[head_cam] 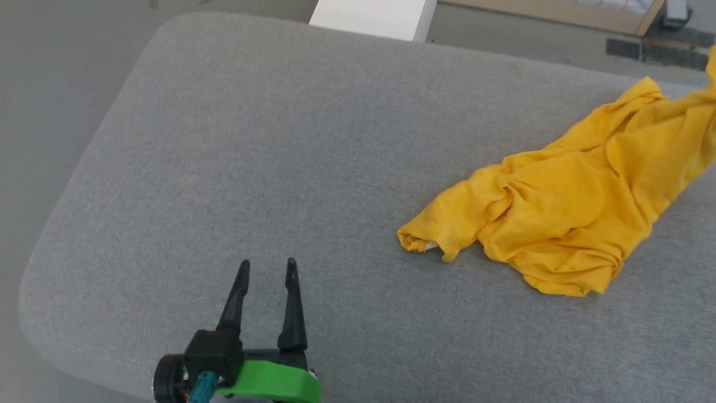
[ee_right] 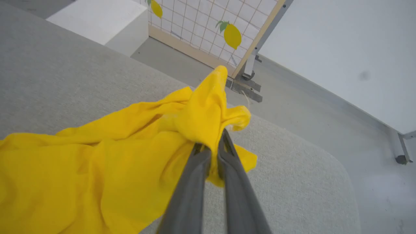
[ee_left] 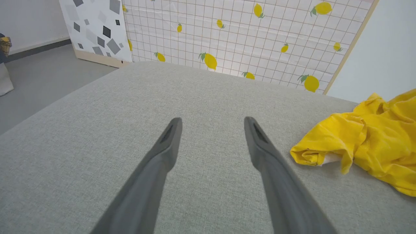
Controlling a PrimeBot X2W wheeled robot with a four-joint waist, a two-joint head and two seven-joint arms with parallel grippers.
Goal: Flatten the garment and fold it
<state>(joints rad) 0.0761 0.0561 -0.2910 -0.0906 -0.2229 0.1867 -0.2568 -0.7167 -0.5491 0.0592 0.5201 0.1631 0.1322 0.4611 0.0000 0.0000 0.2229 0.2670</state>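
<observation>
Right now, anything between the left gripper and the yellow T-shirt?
Nothing visible. Only bare grey cushion lies between the open left gripper and the yellow T-shirt to its right. The right gripper is shut on its other end.

The garment (head_cam: 559, 224) on the right side of the cushion (head_cam: 279, 140) — the left gripper (head_cam: 267, 262) over the cushion's near-left part, well apart
</observation>
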